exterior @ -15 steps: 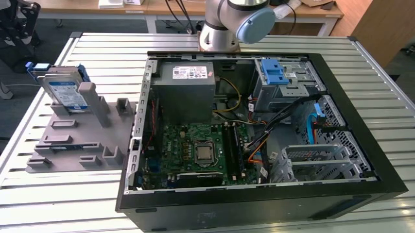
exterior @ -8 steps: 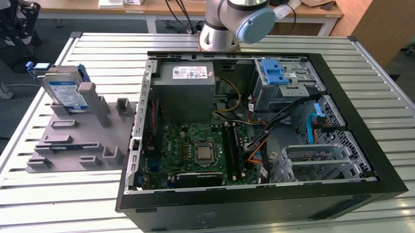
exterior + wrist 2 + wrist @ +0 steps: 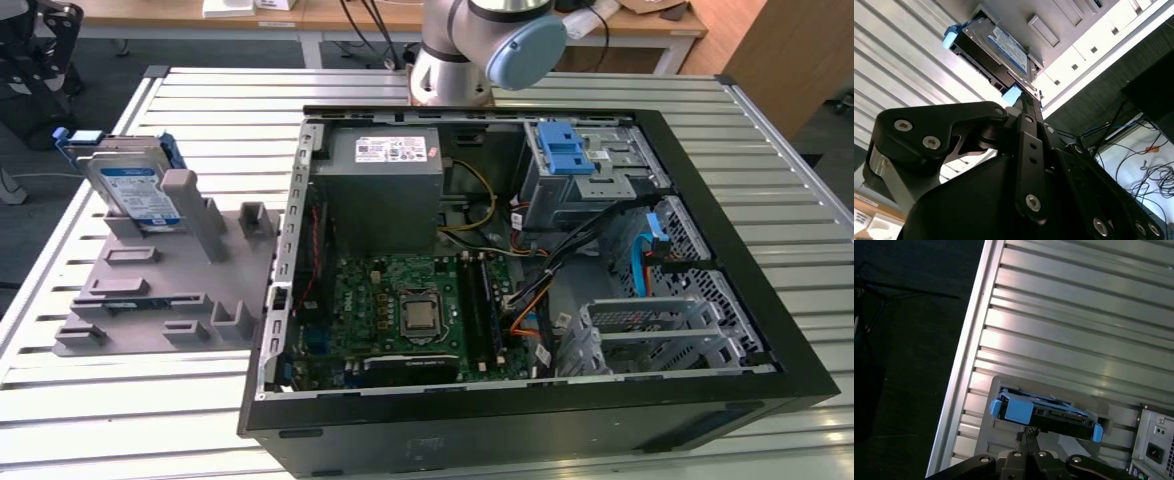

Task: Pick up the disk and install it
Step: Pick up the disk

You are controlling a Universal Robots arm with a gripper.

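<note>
In both wrist views the gripper (image 3: pixel 1026 432) (image 3: pixel 1027 100) is nearest, its 2 fingers pressed together with nothing between them. The disk (image 3: pixel 1051 414) lies beyond the tips, untouched. In the exterior view, the open computer case (image 3: pixel 747 395) takes the centre and lower right. The disk stands on edge in a grey holder (image 3: pixel 160 290) at the upper left, on the slatted table (image 3: pixel 120 400). The arm's base (image 3: pixel 454 60) rises at the top edge.
</note>
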